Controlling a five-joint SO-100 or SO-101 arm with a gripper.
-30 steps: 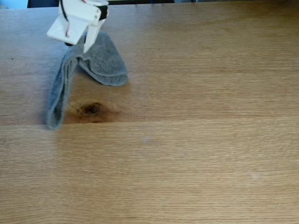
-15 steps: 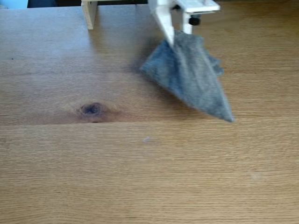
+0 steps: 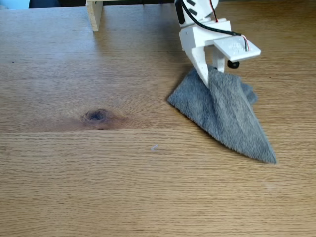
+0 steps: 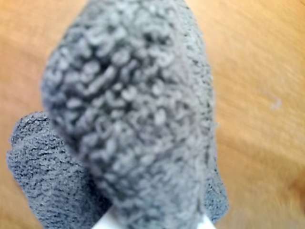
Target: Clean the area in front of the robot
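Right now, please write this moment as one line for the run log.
gripper: shut on grey terry cloth | cloth: trailing on oak tabletop, right of dark knot | pale speck: not covered

Fixed cam high, facing arm; wrist cam close on cloth [image 4: 128,119].

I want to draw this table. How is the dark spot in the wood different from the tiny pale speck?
In the fixed view, the dark knot is brown, while the pale speck is greyish white. The knot is clearly bigger than the speck, an oval with a darker core against a mere fleck. The knot sits farther left and farther back; the speck lies nearer the camera. Both lie on the bare oak tabletop, left of the grey cloth, which touches neither.
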